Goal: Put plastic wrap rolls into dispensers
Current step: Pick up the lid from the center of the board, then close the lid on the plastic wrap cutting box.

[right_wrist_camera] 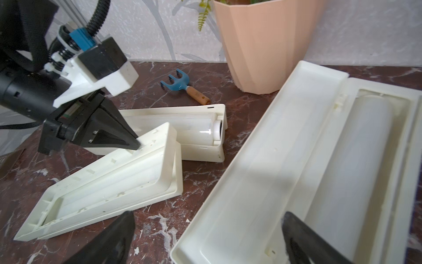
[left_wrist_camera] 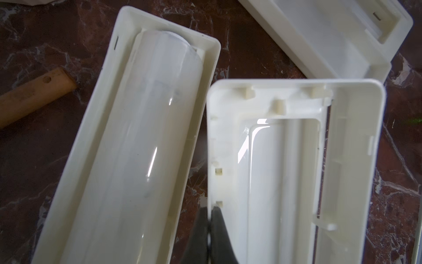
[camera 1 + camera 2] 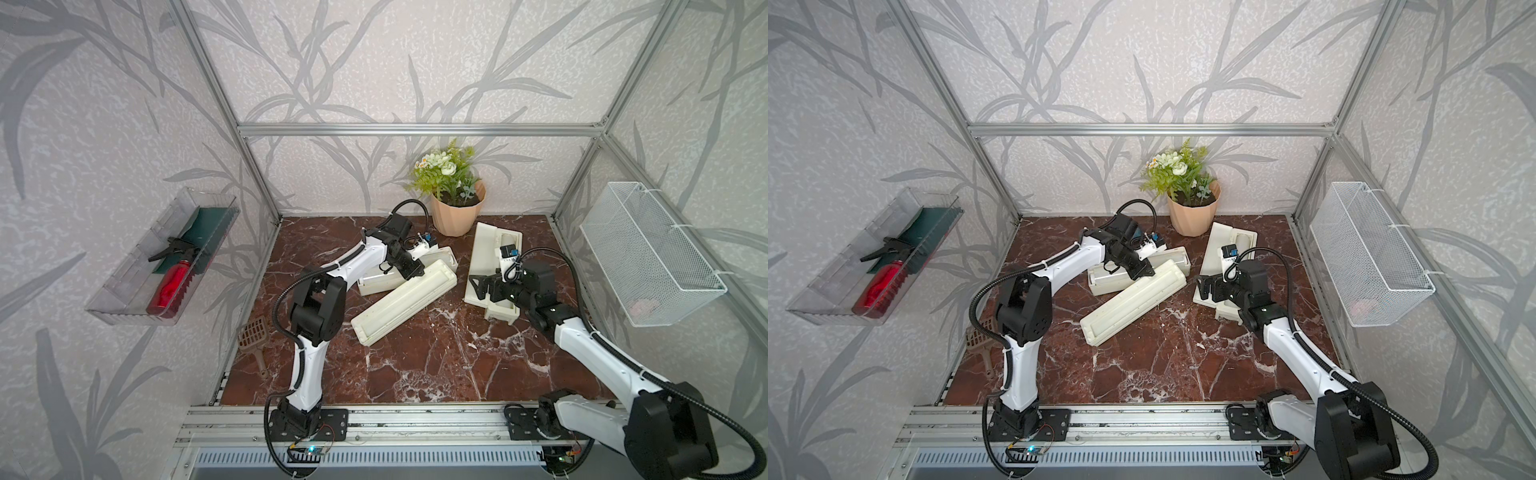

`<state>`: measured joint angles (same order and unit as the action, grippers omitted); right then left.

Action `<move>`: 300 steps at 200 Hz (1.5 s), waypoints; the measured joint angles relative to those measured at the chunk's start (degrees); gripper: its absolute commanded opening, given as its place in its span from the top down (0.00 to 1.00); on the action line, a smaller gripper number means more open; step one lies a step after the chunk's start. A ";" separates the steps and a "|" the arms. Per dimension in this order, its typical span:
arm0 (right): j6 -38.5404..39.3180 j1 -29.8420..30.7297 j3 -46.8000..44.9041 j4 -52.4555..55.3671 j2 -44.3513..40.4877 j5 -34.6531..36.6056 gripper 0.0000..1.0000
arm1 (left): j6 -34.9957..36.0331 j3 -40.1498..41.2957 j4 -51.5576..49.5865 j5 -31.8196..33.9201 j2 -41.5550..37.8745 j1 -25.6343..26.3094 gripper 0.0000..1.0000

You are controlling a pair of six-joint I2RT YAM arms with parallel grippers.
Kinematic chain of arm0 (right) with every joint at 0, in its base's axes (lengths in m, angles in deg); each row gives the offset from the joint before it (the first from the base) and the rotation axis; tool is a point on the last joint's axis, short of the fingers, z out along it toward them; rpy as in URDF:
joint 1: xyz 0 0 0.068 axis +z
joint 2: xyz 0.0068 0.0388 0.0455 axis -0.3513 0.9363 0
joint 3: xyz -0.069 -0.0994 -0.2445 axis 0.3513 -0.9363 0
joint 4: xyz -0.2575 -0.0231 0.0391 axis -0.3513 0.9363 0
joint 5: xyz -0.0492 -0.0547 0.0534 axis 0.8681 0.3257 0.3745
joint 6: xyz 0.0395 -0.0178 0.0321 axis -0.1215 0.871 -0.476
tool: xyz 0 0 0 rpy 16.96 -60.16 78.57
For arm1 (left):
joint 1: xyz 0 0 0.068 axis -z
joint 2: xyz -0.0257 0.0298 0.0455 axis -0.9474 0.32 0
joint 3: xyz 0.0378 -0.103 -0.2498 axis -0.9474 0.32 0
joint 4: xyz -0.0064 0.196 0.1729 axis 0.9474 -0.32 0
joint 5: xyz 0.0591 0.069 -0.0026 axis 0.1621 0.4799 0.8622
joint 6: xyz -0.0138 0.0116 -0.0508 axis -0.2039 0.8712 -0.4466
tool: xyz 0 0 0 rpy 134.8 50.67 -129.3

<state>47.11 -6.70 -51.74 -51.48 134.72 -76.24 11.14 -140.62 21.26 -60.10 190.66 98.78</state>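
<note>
left gripper [image 3: 417, 272] clenching the lid [image 3: 399, 305] rim at frame centre | right gripper [image 3: 478, 287] gaping empty over right dispenser [image 3: 484, 245] | rolls [image 2: 148, 137] sitting inside both dispensers | risk: thin rim slipping free, lid swinging into right dispenser's corner lying near, right of centre | bare marble [image 3: 415, 374] opening toward lower frame

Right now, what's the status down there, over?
Left gripper shut on open lid of left dispenser. Right gripper open over right dispenser. Left roll, right roll seated; lids open. Blue rake behind, not touching.
</note>
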 measured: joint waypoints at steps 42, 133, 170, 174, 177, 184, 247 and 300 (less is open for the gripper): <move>-0.37 0.00 1.36 -2.89 4.96 -6.75 0.00 | -0.09 -0.04 1.88 -1.11 -0.24 -0.24 1.00; -2.82 -0.02 6.49 -10.29 11.32 -15.23 0.00 | 2.58 1.97 11.21 6.14 -10.58 1.27 1.00; -5.62 -0.07 7.72 -17.05 14.43 -18.69 0.00 | 3.58 2.16 15.37 7.89 -12.11 1.73 1.00; -5.92 -0.07 7.72 -18.25 14.97 -19.19 0.00 | 3.72 2.16 15.67 7.93 -12.15 1.75 1.00; -6.27 -0.07 7.78 -19.17 15.45 -19.50 0.00 | 3.80 2.16 15.91 8.00 -12.20 1.77 1.00; -7.06 -0.09 7.85 -21.40 16.79 -20.28 0.00 | 4.09 2.23 16.50 8.20 -12.22 1.81 1.00; -10.34 -0.24 8.28 -34.12 23.43 -22.99 0.00 | 6.38 3.30 20.37 12.48 -12.70 3.19 1.00; -6.29 -0.68 9.05 -32.26 20.79 -21.81 0.00 | 7.65 1.79 21.94 13.97 -13.25 4.28 1.00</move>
<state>40.82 -7.37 -42.69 -83.74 155.50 -98.05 18.79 -138.83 43.21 -46.14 177.42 103.06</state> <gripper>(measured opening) 0.996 0.048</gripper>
